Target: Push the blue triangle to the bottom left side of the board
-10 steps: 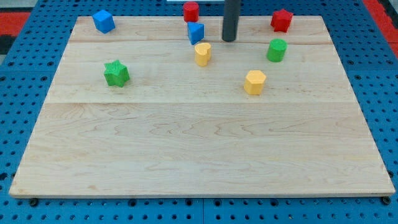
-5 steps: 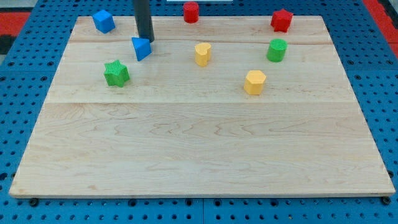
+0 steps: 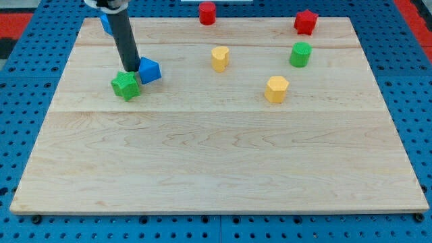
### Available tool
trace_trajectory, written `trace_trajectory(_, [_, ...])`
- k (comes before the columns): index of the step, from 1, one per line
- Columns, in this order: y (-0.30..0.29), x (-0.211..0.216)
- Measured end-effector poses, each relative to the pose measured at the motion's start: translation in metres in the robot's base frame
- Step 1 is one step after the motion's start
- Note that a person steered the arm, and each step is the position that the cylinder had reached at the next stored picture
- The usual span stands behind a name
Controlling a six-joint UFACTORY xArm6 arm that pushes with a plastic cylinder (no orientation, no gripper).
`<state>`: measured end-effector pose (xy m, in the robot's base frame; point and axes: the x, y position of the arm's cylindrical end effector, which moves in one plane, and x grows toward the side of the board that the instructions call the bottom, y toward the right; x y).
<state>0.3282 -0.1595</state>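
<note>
Board point(image 3: 216, 162): btm-left corner lies bare, well apart from the action. Blue triangle point(image 3: 149, 70) sits upper left. Green star point(image 3: 125, 86) is just beside it. My tip point(image 3: 132, 71), a bare rod holding nothing, stands wedged betw. them. Push step underway; next calls for getting above the triangle, then driving it down-left.

All I can see of my arm is a straight, round rod point(image 3: 124, 42), dark grey to black, smooth and plain, with no markings, screws or cables showing on it. Its upper end meets a wider fitting point(image 3: 108, 4) at the view's top edge, where a little light grey and blue shows, though that part is cut off and I cannot make out its shape. My tip point(image 3: 132, 71) is a blunt end, the same dark colour and about the same width as the shaft above it.
</note>
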Motion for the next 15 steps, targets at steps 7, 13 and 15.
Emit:
trace_trajectory(7, [0.101,0.118])
trace_trajectory(13, [0.024,0.194])
trace_trajectory(15, [-0.052,0.195])
